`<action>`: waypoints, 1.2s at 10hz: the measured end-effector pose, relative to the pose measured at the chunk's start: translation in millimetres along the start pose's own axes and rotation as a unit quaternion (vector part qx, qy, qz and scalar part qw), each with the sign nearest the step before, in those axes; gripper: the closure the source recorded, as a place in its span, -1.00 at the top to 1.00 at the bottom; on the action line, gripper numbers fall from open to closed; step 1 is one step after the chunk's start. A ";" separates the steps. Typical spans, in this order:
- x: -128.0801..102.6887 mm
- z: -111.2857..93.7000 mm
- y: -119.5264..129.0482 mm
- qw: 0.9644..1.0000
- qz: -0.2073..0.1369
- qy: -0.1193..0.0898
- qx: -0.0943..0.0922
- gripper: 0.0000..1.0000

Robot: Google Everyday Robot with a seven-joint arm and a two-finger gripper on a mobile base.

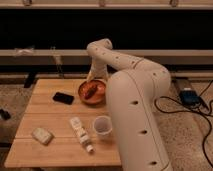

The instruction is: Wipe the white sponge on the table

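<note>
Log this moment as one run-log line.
stage: before grasp | gripper: open, by far rim of orange bowl | white sponge: untouched, near corner of table, apart from gripper | wiping: not started

The white sponge (42, 135) lies at the near left of the table (50, 114), with free boards all around it. To its right stand a long white object (81, 133) and a cup (102, 126) (both close to the arm (135, 120)). The gripper (92, 79) hangs at the far bowl (93, 93), well apart.
</note>
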 end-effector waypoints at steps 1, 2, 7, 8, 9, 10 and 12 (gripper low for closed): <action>2.7 -4.1 3.4 1.000 -0.011 -0.004 -0.003 0.60; 11.2 -8.3 9.1 1.000 -0.027 -0.008 -0.004 0.60; 93.6 -30.1 64.3 0.992 -0.125 -0.019 -0.009 0.60; 119.2 -33.2 81.5 0.987 -0.158 -0.018 -0.009 0.60; 138.2 -35.5 94.7 0.983 -0.184 -0.017 -0.010 0.60; 162.3 -37.8 110.8 0.976 -0.218 -0.014 -0.011 0.60; 201.0 -41.1 134.8 0.959 -0.283 -0.009 -0.011 0.60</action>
